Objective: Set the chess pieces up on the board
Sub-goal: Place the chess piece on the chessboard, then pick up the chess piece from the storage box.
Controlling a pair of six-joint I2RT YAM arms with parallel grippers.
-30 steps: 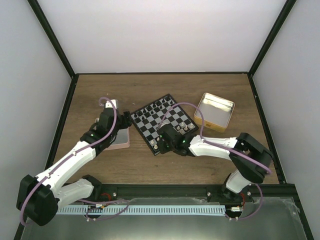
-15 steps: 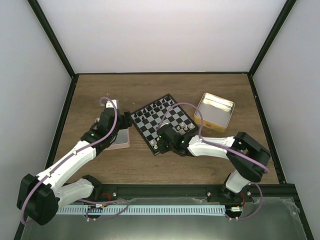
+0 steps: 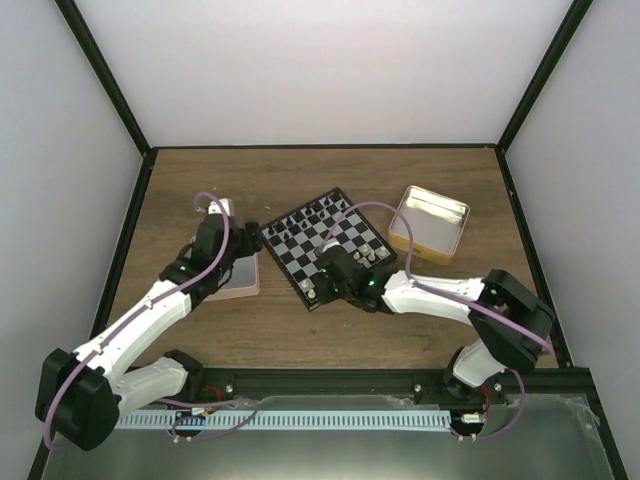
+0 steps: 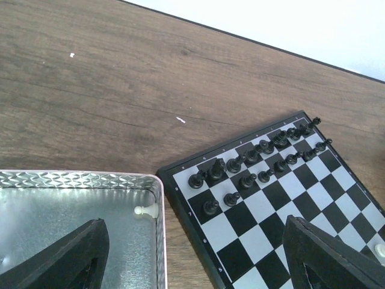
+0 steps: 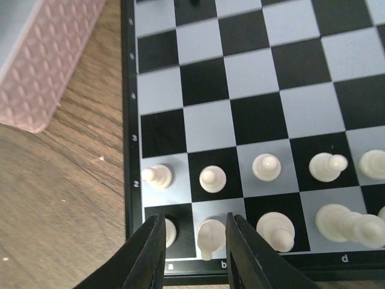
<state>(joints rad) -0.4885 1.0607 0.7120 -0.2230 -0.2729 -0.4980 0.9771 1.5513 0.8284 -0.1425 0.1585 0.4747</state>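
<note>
Board (image 3: 300,236) mid-tabletop (image 3: 300,330), left tin (image 4: 78,178) just beside it with one piece (image 4: 146,210) inside, right tin (image 3: 421,247) near, pieces (image 5: 212,178) on the board's near rows.

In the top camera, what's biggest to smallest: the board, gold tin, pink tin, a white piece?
Board, largest.
Gold tin, next.
Pink tin: unsure against the gold one, an arm hides most of it.
White piece, smallest.
</note>
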